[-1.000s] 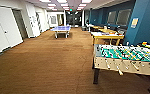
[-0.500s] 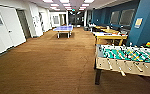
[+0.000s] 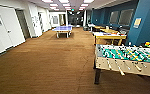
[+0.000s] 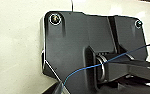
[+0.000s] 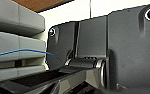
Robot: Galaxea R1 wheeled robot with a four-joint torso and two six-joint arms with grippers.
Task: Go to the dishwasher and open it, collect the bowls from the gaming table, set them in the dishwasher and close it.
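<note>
From the head camera, the yellow gaming desk [image 3: 110,36] stands ahead to the right, beyond the foosball table [image 3: 127,58], across brown carpet [image 3: 48,67]. Both wrist cameras face the robot's own plate; either pincer's state I cannot tell.

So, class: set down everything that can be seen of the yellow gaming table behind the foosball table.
The gaming table stands on the brown floor to the right of the room, beside the blue wall and beyond the foosball table. Its frame and legs look yellow, perhaps wood or laminate. Its pale top carries blurred coloured shapes; whether they are printed graphics or things lying on it cannot be told. It stands level on its legs, apart from the foosball table.
</note>
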